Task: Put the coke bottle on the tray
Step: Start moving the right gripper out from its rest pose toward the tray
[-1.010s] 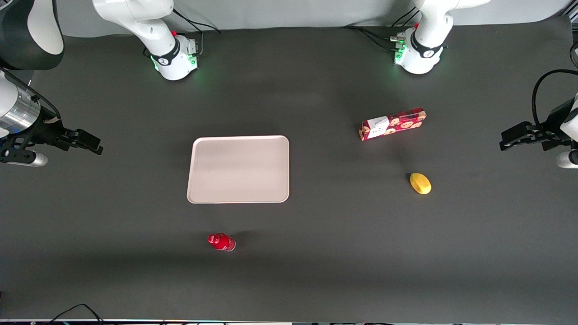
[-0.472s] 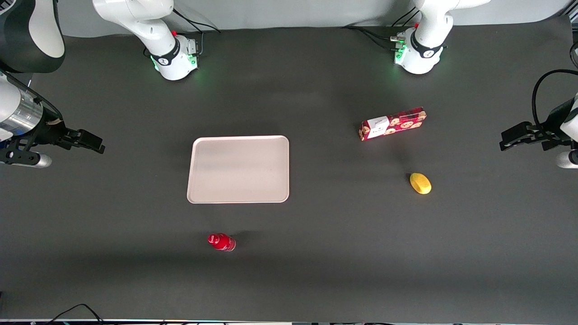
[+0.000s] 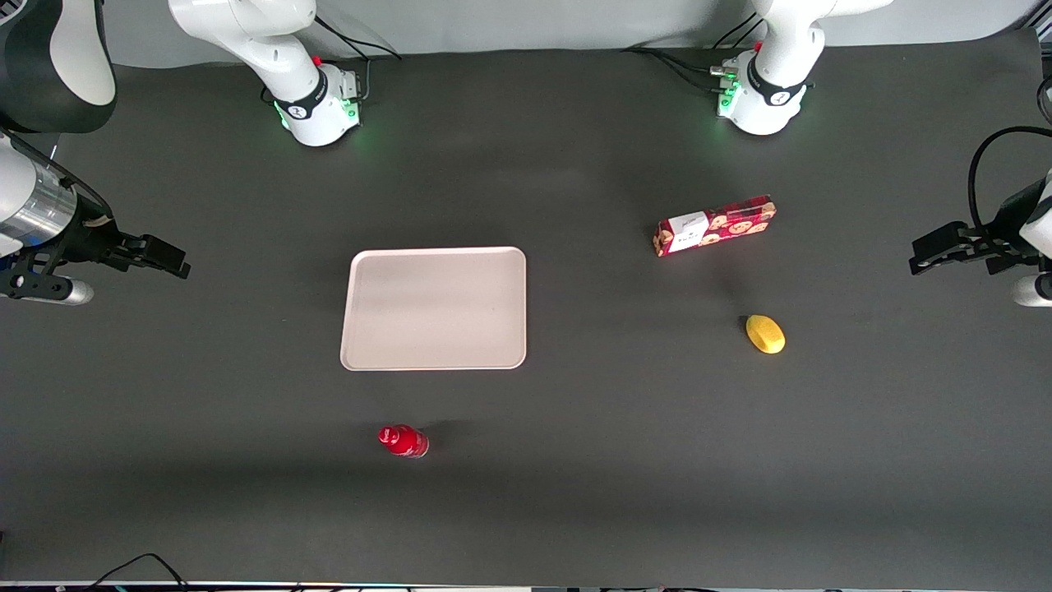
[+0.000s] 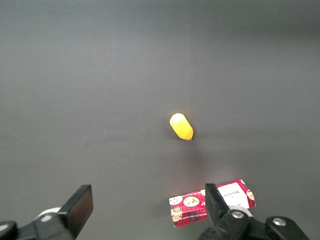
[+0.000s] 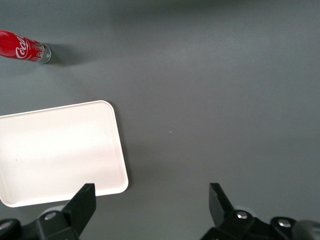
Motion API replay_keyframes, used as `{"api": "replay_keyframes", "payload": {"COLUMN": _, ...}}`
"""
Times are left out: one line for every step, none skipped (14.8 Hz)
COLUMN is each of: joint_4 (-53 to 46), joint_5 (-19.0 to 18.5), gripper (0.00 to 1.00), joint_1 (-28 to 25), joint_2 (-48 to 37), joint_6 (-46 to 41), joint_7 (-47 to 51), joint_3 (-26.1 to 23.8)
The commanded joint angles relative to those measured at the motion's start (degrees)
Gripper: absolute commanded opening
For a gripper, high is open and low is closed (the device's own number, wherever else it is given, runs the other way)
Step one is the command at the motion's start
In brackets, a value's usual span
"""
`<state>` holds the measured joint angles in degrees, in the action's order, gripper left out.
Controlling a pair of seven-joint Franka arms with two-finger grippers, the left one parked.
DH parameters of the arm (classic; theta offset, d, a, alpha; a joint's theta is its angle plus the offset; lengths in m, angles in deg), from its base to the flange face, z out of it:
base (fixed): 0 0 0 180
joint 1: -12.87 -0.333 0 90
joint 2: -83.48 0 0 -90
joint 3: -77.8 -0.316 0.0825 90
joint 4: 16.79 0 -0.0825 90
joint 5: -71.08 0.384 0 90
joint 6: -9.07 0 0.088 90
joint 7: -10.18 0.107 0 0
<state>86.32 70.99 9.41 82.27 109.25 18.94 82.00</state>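
Worktop [image 3: 575,493]: dark grey mat filling nearly the whole front view, carrying everything listed below.

Tray [image 3: 434,308]: pale pinkish-beige, rounded corners, low rim, lying flat a little toward my working end from the centre of the front frame. Nothing lies on it. In my wrist view the tray [image 5: 60,150] shows three rounded corners and three rim edges, bare inside.

My claw [image 3: 168,261]: at the left edge of the front frame, about mid-height, held above the worktop at my end of the table, well apart from the tray and from the bottle. Its fingers [image 5: 84,204] stand spread wide in the wrist view, with bare mat between them; nothing is gripped.

Cookie box [image 3: 715,225]: long red box with a white label patch and cookie pictures, lying flat right of centre in the upper half of the front frame, toward the parked arm's end, farther from the front camera than the tray's near edge. It also shows in the left wrist view [image 4: 212,202].

Yellow object [image 3: 765,334]: small, oval, lying nearer the front camera than the cookie box and well apart from the tray. Also seen in the left wrist view [image 4: 181,126].

Coke bottle [image 3: 403,441]: small, all red, standing upright on the worktop, nearer the front camera than the tray and apart from its near rim. Not on the tray. In my wrist view the coke bottle [image 5: 22,52] shows white lettering on red.
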Motion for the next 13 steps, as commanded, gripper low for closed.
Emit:
{"api": "replay_keyframes", "payload": {"joint_4": -1.59, "joint_5": -0.44, "gripper": 1.0, "joint_1": -0.14, "joint_2": 0.6, "joint_6": -1.31, "joint_7": -0.68, "joint_3": 0.28}}
{"api": "replay_keyframes", "payload": {"joint_4": -1.68, "joint_5": -0.44, "gripper": 1.0, "joint_1": -0.14, "joint_2": 0.51, "joint_6": -1.31, "joint_7": -0.5, "joint_3": 0.28}}
{"api": "replay_keyframes", "payload": {"joint_4": -1.94, "joint_5": 0.17, "gripper": 1.0, "joint_1": -0.23, "joint_2": 0.51, "joint_6": -1.31, "joint_7": -0.5, "joint_3": 0.28}}
{"api": "replay_keyframes", "payload": {"joint_4": -2.29, "joint_5": 0.35, "gripper": 1.0, "joint_1": -0.66, "joint_2": 0.77, "joint_6": -1.22, "joint_7": -0.41, "joint_3": 0.19}}
{"api": "replay_keyframes", "payload": {"joint_4": -2.3, "joint_5": 0.35, "gripper": 1.0, "joint_1": -1.02, "joint_2": 1.3, "joint_6": -0.87, "joint_7": -0.41, "joint_3": 0.11}}
{"api": "replay_keyframes", "payload": {"joint_4": -2.82, "joint_5": 0.7, "gripper": 1.0, "joint_1": -0.93, "joint_2": 2.09, "joint_6": -0.61, "joint_7": -0.41, "joint_3": -0.16}}
{"api": "replay_keyframes", "payload": {"joint_4": -3.61, "joint_5": 2.27, "gripper": 1.0, "joint_1": -0.85, "joint_2": 2.53, "joint_6": -0.6, "joint_7": -0.41, "joint_3": -0.33}}
{"api": "replay_keyframes", "payload": {"joint_4": -4.22, "joint_5": 4.2, "gripper": 1.0, "joint_1": -0.84, "joint_2": 3.32, "joint_6": -0.6, "joint_7": -0.41, "joint_3": -0.51}}
{"api": "replay_keyframes", "payload": {"joint_4": -5.01, "joint_5": 4.83, "gripper": 1.0, "joint_1": -0.93, "joint_2": 4.11, "joint_6": -0.6, "joint_7": 0.72, "joint_3": -1.55}}
{"api": "replay_keyframes", "payload": {"joint_4": -6.32, "joint_5": 4.48, "gripper": 1.0, "joint_1": -0.85, "joint_2": 5.25, "joint_6": -0.52, "joint_7": 3.69, "joint_3": -4.0}}
{"api": "replay_keyframes", "payload": {"joint_4": -8.69, "joint_5": 3.96, "gripper": 1.0, "joint_1": -0.5, "joint_2": 7.17, "joint_6": -0.52, "joint_7": 5.81, "joint_3": -6.11}}
{"api": "replay_keyframes", "payload": {"joint_4": -11.58, "joint_5": 3.08, "gripper": 1.0, "joint_1": -0.67, "joint_2": 9.8, "joint_6": -0.52, "joint_7": 6.18, "joint_3": -6.92}}
{"api": "replay_keyframes", "payload": {"joint_4": -14.74, "joint_5": 2.38, "gripper": 1.0, "joint_1": -0.84, "joint_2": 12.53, "joint_6": -0.52, "joint_7": 6.35, "joint_3": -7.45}}
